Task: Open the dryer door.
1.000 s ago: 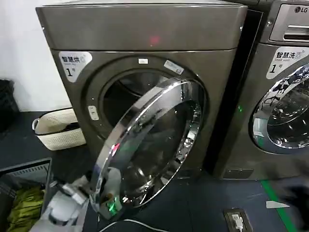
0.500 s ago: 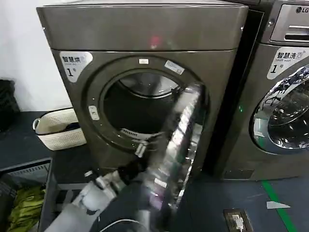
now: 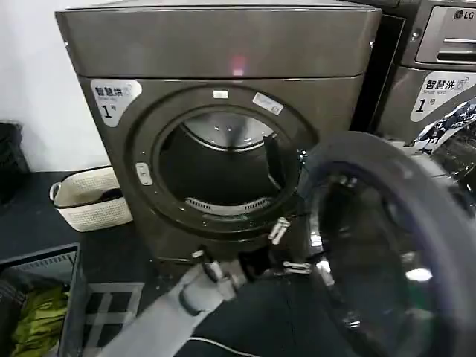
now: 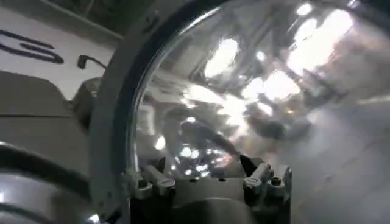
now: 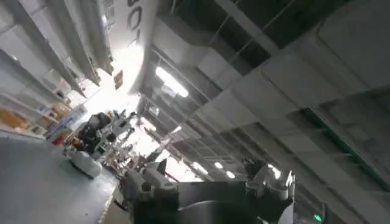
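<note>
The bronze-grey dryer (image 3: 223, 52) has its drum mouth (image 3: 223, 171) uncovered. Its round dryer door (image 3: 387, 245) stands swung far out to the right, with the grey inner face and dark glass bowl turned toward me. My left gripper (image 3: 288, 249) is open at the door's near edge, below the drum mouth, and grips nothing. In the left wrist view that gripper (image 4: 204, 178) faces the door's glass (image 4: 244, 91) and grey rim (image 4: 113, 115) from close up. My right gripper (image 5: 207, 179) is open and empty, pointing up at the ceiling.
The LG-marked machine (image 3: 446, 44) stands just right of the dryer, partly behind the swung door. A white basket (image 3: 85, 197) sits on the floor at the dryer's left. A grey bin (image 3: 71, 256) with green cloth in it is at the lower left.
The door has swung from half open to wide open toward the right. My left gripper has moved right and up along with its edge.
</note>
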Robot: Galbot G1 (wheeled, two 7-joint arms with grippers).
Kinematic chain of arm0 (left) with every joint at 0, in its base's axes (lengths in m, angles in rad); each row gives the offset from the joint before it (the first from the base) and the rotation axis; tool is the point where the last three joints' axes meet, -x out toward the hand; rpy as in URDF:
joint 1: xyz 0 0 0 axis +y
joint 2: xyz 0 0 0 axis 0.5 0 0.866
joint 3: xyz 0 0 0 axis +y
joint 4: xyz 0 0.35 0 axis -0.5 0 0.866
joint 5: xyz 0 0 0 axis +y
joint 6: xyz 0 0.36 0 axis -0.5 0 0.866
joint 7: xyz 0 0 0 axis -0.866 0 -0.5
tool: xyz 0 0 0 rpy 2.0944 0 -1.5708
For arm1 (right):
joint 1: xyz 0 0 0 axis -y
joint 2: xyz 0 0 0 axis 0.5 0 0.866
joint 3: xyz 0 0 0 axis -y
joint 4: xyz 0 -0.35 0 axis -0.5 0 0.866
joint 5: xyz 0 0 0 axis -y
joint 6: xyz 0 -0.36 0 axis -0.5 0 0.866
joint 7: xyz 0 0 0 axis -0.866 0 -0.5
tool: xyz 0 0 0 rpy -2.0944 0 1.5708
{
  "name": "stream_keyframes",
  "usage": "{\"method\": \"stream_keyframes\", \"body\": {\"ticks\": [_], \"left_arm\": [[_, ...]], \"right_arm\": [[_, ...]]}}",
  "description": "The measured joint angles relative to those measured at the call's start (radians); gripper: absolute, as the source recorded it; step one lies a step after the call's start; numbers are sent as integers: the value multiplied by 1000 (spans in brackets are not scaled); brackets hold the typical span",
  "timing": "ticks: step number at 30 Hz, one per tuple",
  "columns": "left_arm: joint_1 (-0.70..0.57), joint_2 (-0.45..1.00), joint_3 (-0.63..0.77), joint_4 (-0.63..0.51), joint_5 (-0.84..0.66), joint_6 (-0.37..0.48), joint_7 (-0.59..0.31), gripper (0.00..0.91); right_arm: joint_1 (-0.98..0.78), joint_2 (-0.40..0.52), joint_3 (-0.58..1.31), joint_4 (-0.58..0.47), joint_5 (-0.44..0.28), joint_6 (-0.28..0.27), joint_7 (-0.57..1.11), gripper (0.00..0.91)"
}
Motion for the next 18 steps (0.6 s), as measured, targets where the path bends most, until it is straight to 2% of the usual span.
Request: {"method": "stream_keyframes", "body": {"ticks": [10,15,18], "left_arm": [[-108,-166,87,160,5,23,27,907],[-161,-231,112,236,11,21,27,907],[-184,-259,122,271,12,22,38,907]], "right_arm": [[-28,-91,60,-152,-2,-24,13,907],[-35,-122,103,-222,-1,-22,15,907],[-42,-129,127,-257,0,-2,11,907]]}}
